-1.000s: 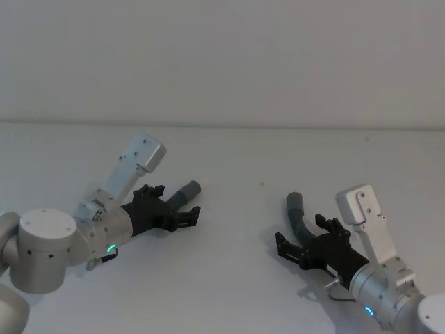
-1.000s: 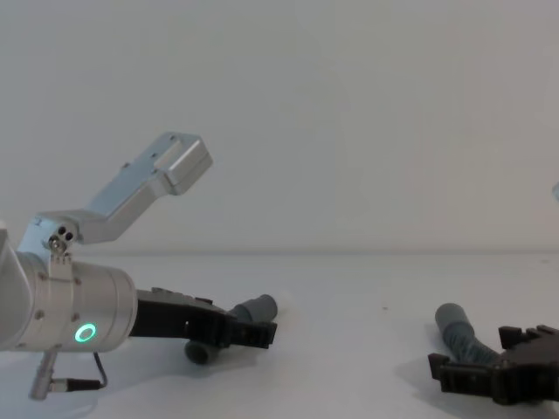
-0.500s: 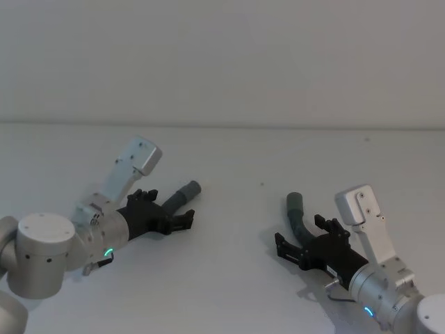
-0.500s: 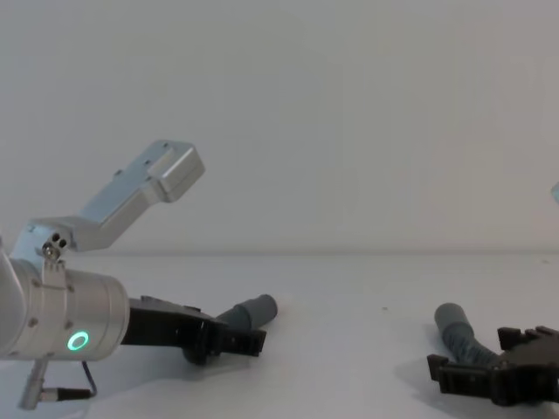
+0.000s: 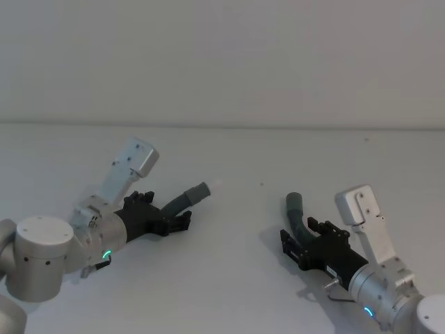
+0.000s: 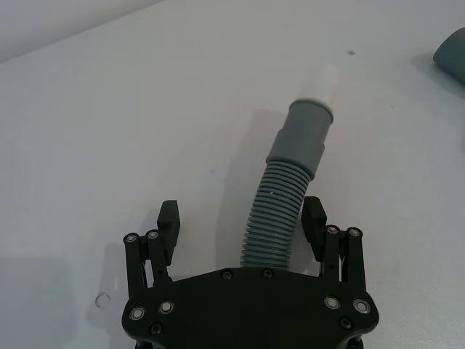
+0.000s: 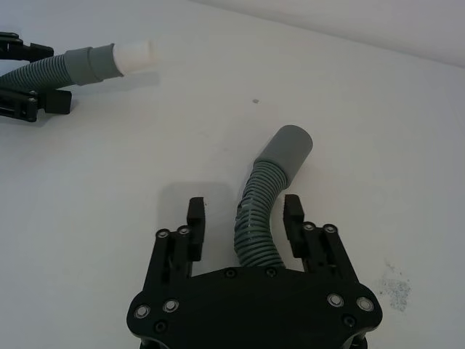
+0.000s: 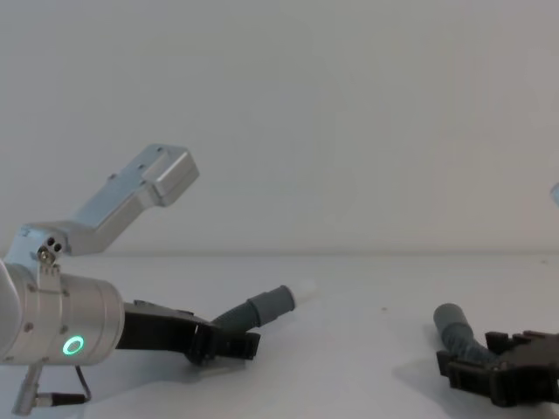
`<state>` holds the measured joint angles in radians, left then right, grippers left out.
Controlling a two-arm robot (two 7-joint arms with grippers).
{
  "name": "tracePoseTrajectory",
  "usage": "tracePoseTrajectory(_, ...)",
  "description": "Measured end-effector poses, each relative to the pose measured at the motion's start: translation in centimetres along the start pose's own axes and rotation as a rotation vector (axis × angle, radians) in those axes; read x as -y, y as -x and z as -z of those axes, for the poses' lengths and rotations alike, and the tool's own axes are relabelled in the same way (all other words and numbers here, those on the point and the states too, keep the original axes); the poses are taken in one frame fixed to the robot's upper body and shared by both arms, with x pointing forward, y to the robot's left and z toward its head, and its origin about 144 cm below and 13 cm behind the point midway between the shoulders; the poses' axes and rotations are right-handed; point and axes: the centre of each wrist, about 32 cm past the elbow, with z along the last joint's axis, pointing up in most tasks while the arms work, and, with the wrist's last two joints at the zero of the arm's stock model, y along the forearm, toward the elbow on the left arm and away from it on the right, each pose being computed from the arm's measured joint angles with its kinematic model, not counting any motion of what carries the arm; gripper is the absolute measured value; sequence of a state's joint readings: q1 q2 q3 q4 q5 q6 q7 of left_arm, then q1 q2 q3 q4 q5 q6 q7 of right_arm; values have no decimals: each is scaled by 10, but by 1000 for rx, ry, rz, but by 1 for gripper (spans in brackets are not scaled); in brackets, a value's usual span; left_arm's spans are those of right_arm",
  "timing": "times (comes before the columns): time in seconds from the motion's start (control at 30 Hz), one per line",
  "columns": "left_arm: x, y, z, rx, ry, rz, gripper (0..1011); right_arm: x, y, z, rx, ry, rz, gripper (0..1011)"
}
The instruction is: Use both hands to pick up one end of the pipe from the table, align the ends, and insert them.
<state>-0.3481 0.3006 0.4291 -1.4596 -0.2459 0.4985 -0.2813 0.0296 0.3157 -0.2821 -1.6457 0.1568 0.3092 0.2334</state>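
Left hand is open around its white-tipped pipe; right hand has narrowed around the grey-cuffed piece.

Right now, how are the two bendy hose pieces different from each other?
The left hose piece ends in a white tip; the right hose piece ends in a plain grey cuff. Both lie on the table. The left one is gently curved; the right one bends more sharply. Both are grey and ribbed, and each sits between a black gripper's fingers: left gripper, right gripper.

Left hand open, right hand seemingly half-closed.
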Motion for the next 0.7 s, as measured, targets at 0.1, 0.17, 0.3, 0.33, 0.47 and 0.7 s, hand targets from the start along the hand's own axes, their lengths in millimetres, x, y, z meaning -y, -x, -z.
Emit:
tracePoseTrajectory(0.1, 0, 0, 0, -1, -1, -1, 1001, 0, 0, 0, 0, 0, 0, 562)
tracePoseTrajectory(0.17, 0, 0, 0, -2, -1, -2, 1001, 0, 0, 0, 0, 0, 0, 474)
tracePoseTrajectory(0.3, 0, 0, 1, -2, -2, -3, 1003, 0, 0, 0, 0, 0, 0, 339)
tracePoseTrajectory(0.33, 0, 0, 1, -3, -3, -4, 1003, 0, 0, 0, 0, 0, 0, 332)
tracePoseTrajectory(0.47, -1, 0, 1, -3, -4, -5, 1003, 0, 0, 0, 0, -1, 0, 222)
tracePoseTrajectory(0.7, -1, 0, 1, -3, -5, -6, 1002, 0, 0, 0, 0, -1, 0, 108)
